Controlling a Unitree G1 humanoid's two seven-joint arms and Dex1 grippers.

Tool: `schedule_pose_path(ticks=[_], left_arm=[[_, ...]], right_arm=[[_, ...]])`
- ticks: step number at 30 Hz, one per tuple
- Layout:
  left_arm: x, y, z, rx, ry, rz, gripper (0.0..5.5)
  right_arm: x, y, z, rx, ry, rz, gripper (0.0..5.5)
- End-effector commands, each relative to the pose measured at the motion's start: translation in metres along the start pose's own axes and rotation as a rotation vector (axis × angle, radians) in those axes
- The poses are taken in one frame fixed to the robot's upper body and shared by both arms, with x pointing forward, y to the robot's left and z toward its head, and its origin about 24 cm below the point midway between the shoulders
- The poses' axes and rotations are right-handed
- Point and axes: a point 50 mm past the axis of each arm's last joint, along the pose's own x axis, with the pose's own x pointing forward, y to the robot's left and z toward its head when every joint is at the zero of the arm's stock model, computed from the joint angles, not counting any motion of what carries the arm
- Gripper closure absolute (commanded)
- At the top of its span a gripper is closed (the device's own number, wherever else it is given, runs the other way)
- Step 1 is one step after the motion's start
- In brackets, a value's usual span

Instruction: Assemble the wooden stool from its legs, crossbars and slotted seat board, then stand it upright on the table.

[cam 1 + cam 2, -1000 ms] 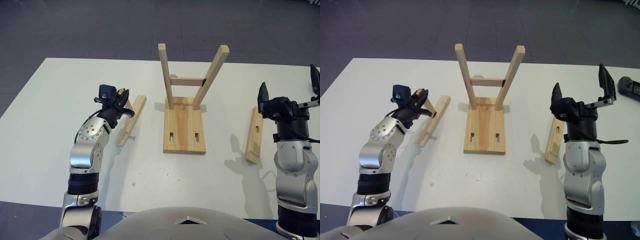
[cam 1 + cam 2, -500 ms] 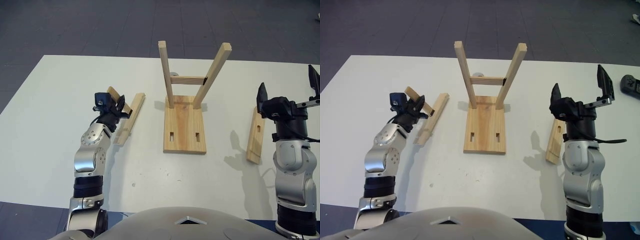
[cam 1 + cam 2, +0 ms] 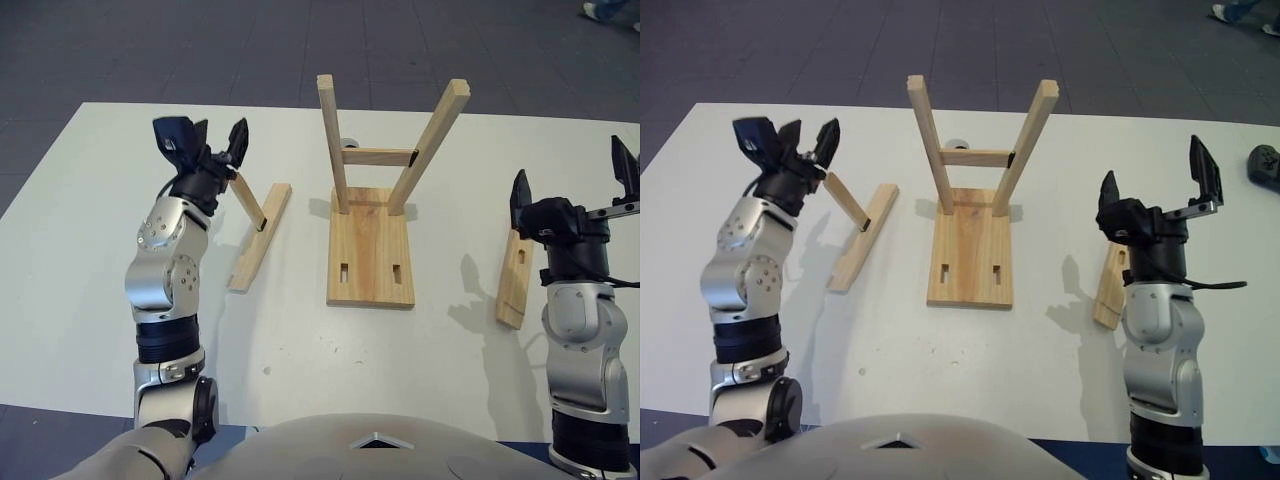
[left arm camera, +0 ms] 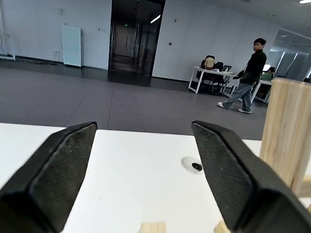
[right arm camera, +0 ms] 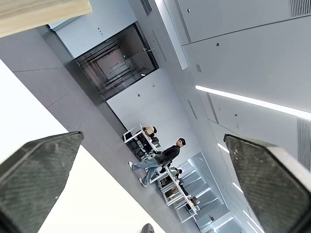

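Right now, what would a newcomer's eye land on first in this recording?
Mid-table, the seat board lies flat with two upright legs and a joining crossbar rising from its far end. To its left, the open left gripper hovers by the top of a slanted crossbar stuck in a loose leg. On the right, the open right gripper hangs above a second loose leg lying flat on the white table.

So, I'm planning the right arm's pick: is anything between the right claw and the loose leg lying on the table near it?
Nothing visible stands in the way. The right claw hovers open over the far end of the leg, which lies flat on the table with bare tabletop on both sides.
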Motion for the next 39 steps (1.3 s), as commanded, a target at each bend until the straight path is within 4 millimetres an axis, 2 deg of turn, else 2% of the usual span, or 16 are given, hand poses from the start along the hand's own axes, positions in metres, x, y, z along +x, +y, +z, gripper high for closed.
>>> schedule_pose_path(ticks=[1, 4, 12, 18, 24, 30, 36, 39], left_arm=[[0.013, -0.002, 0.042, -0.010, -0.098, -0.037, 1.50], [0.019, 0.000, 0.053, -0.041, -0.100, -0.043, 1.95], [0.014, -0.002, 0.012, -0.042, 0.088, -0.091, 3.42], [0.011, -0.006, 0.003, -0.041, 0.109, -0.101, 4.42], [0.011, 0.000, -0.007, 0.009, 0.121, -0.070, 5.40], [0.015, 0.002, 0.004, 0.008, 0.072, -0.060, 5.46], [0.023, 0.000, 0.036, 0.005, -0.070, -0.068, 5.46], [0.024, 0.003, 0.026, -0.002, -0.041, -0.063, 5.46]], right_arm=[[-0.003, 0.001, -0.002, -0.003, 0.010, 0.003, 0.10], [-0.003, 0.001, -0.002, -0.004, 0.012, 0.001, 0.10], [-0.004, 0.002, -0.002, 0.000, 0.016, -0.002, 0.10], [-0.003, 0.002, -0.001, 0.001, 0.011, 0.001, 0.10], [-0.003, 0.003, -0.001, 0.004, 0.007, 0.004, 0.10], [-0.002, 0.001, -0.001, -0.001, 0.004, 0.000, 0.10], [0.000, -0.001, -0.001, -0.001, -0.001, -0.001, 0.10], [0.000, -0.001, -0.001, -0.001, -0.001, -0.002, 0.10]])
